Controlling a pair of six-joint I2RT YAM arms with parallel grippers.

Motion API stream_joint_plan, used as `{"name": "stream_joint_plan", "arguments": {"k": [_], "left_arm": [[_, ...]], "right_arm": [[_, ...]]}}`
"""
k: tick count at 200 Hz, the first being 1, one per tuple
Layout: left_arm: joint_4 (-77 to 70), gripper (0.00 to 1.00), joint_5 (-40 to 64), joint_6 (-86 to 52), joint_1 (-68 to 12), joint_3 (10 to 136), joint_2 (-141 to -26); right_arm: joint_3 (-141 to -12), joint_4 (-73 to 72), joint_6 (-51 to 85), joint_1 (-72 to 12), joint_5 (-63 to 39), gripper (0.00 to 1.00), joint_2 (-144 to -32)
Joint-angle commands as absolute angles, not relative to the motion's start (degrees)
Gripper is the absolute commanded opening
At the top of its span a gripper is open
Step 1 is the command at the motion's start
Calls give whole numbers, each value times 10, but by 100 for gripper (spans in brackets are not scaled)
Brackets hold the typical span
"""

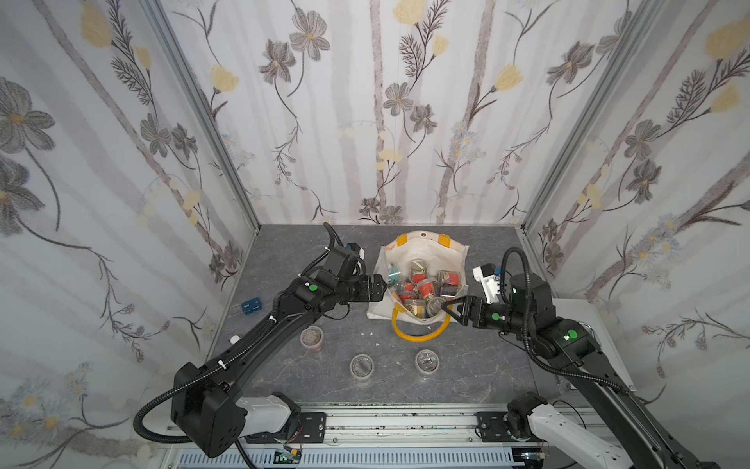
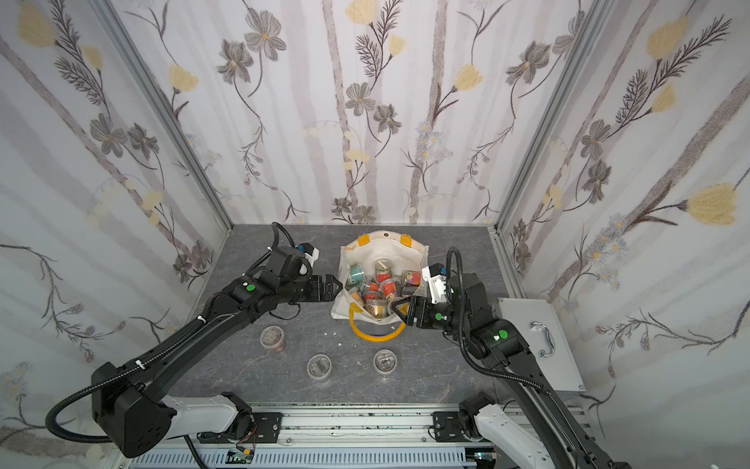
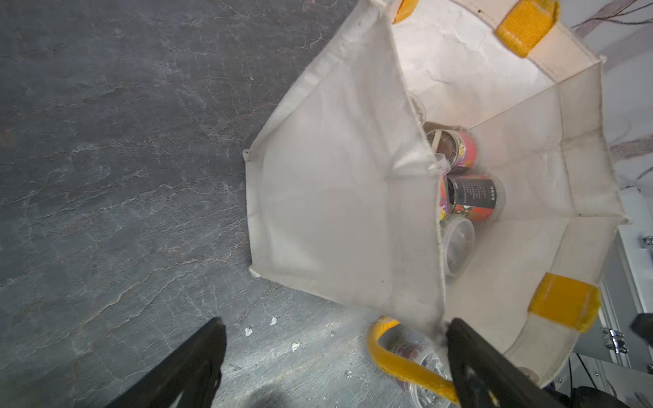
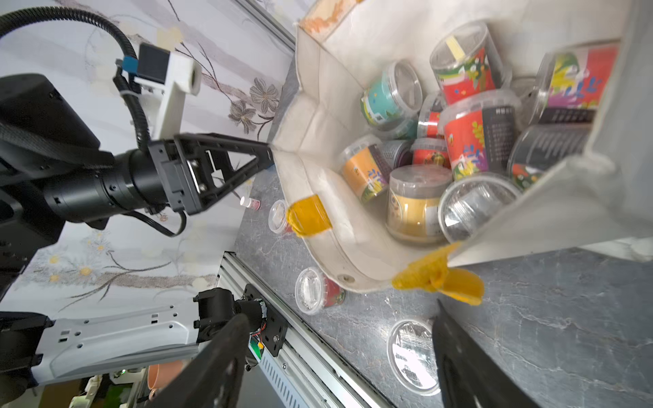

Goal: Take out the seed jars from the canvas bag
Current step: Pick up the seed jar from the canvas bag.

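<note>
Three seed jars point(image 1: 361, 366) sit outside the canvas bag point(image 1: 418, 251).

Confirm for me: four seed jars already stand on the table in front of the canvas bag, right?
Not four. Three seed jars stand on the table in front of the canvas bag. Both top views show them in a loose row near the front edge.

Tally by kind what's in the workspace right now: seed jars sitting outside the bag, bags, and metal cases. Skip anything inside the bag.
Cream-white canvas bag with yellow loop handles: 1
Small round clear plastic seed jars outside that bag: 3
Silver metal case: 1
Total: 5
</note>
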State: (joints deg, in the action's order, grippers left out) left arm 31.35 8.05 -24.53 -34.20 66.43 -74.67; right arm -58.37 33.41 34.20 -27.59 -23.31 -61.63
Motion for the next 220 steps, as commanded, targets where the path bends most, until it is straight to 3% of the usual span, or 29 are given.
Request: {"name": "stream_joint_plan", "arguments": {"k": [1,47,56,85,179,220], "left_arm": [[331,98,52,-222,-347,665,-746],[314,97,59,-248,-350,645,-742],[310,97,60,-252,-351,642,-741],[289,97,64,-251,-351,634,-735],[271,98,85,-239,-351,648,-753],[273,99,83,-232,-350,651,-749]], "right_arm": [[-666,367,313,-285,-133,78,-693],[-807,394,252,-330,11,80,-894],[-823,402,245,-342,26,85,-934],[-835,406,252,-358,87,86,-1001],[-865,419,233,-335,60,88,-1122],[-865,416,208,-333,42,82,-1158]]}}
